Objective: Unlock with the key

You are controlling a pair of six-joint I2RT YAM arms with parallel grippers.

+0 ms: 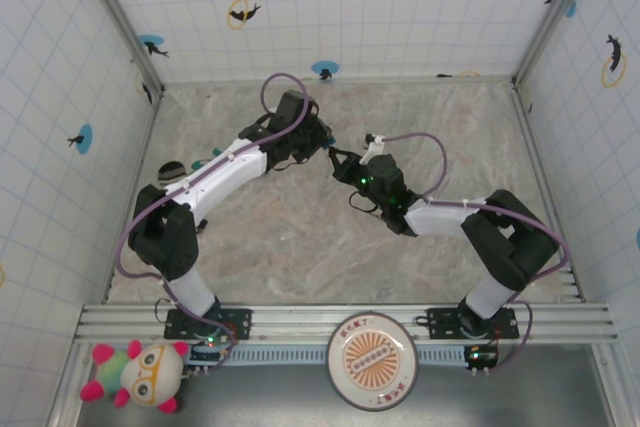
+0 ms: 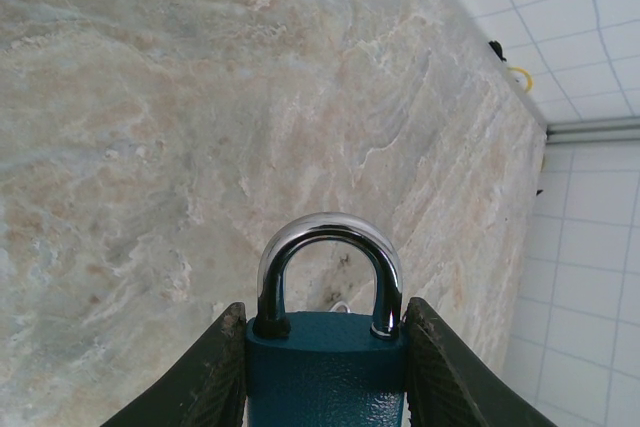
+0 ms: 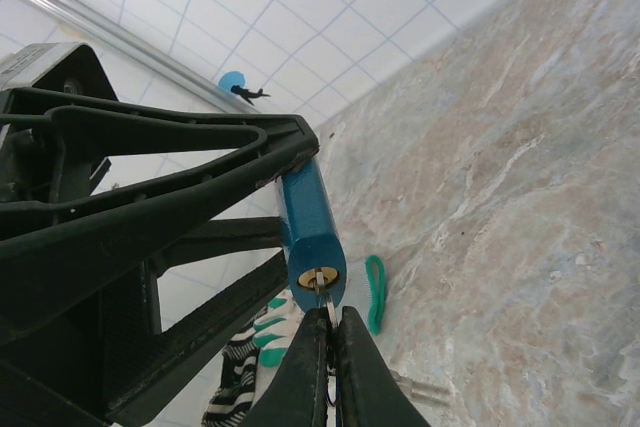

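My left gripper (image 2: 325, 313) is shut on the body of a blue padlock (image 2: 325, 377) and holds it above the marbled table. Its silver shackle (image 2: 328, 232) arches forward, and both shackle legs sit in the body. In the right wrist view the padlock (image 3: 305, 209) points its brass keyhole (image 3: 318, 278) at my right gripper (image 3: 329, 319). That gripper is shut on the key (image 3: 326, 297), whose thin blade enters the keyhole; its head is hidden between the fingers. From above, the two grippers (image 1: 325, 144) (image 1: 346, 163) meet at mid-table.
A green loop (image 3: 376, 292) and a striped green-tipped glove (image 3: 250, 367) lie on the table below the lock. A dark object (image 1: 170, 169) rests by the left wall. A plush toy (image 1: 140, 375) and a round plate (image 1: 371, 359) sit in front of the rail.
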